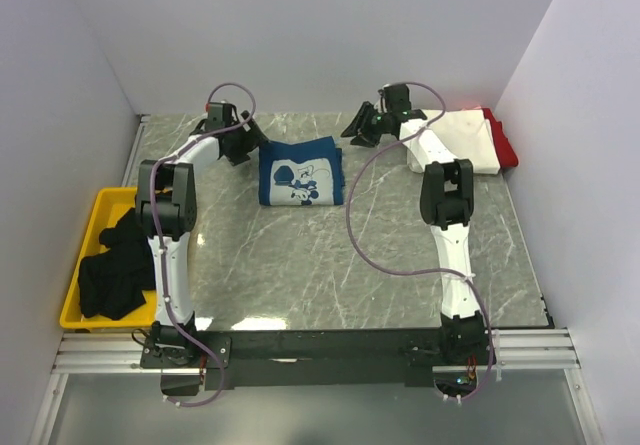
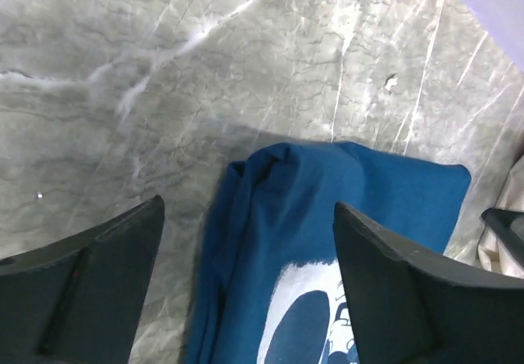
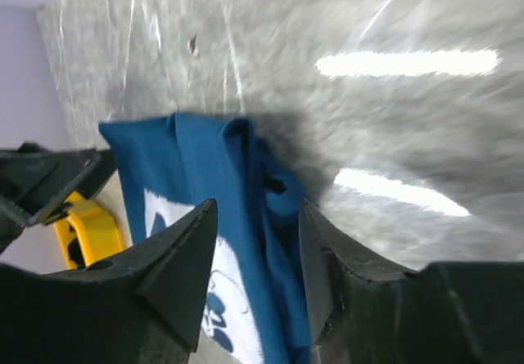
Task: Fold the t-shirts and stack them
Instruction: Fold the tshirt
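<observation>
The navy-blue t-shirt (image 1: 300,172) with a white chest print lies folded at the middle back of the table. My left gripper (image 1: 245,145) is open just over its far left corner; in the left wrist view the shirt (image 2: 327,192) lies under the gap between the left gripper's (image 2: 248,206) fingers. My right gripper (image 1: 358,125) is open over its far right corner; the right wrist view shows the shirt (image 3: 196,159) beneath the right gripper (image 3: 258,204). A folded white t-shirt (image 1: 462,140) lies on a red one (image 1: 505,140) at back right. Black t-shirts (image 1: 115,265) are heaped at left.
The black shirts sit in a yellow tray (image 1: 72,295) at the left table edge; the tray also shows in the right wrist view (image 3: 90,229). Walls close off the back and both sides. The marble tabletop (image 1: 330,265) stretches in front of the blue shirt.
</observation>
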Tool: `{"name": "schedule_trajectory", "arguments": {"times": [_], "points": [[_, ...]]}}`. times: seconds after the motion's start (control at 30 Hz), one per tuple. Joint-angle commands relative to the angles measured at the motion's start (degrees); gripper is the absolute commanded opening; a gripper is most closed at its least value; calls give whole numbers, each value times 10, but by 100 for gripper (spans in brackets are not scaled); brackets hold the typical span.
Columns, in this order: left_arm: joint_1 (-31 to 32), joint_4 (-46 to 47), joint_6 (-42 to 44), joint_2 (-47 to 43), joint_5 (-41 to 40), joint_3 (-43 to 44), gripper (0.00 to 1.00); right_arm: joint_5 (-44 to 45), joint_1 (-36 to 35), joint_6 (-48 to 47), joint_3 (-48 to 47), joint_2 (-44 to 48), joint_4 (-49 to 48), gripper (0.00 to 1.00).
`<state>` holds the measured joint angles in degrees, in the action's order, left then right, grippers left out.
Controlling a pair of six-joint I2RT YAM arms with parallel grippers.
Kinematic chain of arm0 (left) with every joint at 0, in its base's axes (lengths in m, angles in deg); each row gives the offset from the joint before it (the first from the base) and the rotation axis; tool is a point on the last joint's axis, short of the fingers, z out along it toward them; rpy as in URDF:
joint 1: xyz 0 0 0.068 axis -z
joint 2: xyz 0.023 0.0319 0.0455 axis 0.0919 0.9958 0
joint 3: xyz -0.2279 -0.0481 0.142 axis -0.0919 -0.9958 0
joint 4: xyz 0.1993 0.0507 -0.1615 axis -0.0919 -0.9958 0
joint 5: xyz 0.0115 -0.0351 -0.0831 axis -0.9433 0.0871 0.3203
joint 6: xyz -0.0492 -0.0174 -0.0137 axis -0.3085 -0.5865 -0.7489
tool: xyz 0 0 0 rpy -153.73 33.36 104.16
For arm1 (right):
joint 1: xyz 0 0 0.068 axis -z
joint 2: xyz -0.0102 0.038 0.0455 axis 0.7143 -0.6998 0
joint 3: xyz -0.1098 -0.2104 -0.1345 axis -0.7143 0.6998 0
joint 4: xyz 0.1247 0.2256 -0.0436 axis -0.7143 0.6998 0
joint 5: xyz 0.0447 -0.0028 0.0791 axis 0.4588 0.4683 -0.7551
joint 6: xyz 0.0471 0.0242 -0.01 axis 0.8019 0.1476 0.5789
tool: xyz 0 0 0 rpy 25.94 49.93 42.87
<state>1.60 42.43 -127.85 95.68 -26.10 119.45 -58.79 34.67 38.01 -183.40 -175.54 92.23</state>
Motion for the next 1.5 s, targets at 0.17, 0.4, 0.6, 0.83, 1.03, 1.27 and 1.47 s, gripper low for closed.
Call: {"name": "schedule_trajectory", "arguments": {"times": [0.17,0.4,0.6,0.83,1.03,1.27,1.47], "points": [[0,57,1,-96,1,-49,81,59,-11,-46,128,131,-54,51],[13,58,-21,-147,-13,-112,16,73,-55,-61,185,162,-68,44],[43,43,-10,-108,-12,-84,0,73,-92,-62,140,137,-65,43],[51,33,-19,-47,-12,-57,0,59,-88,-47,78,60,-51,43],[51,26,-34,-35,-35,-89,0,43,-59,-37,53,7,-30,43],[50,32,-43,-35,-36,-111,0,42,-39,-30,75,3,-20,42],[50,28,-31,-46,-26,-102,0,45,-32,-43,95,43,-20,45]]}}
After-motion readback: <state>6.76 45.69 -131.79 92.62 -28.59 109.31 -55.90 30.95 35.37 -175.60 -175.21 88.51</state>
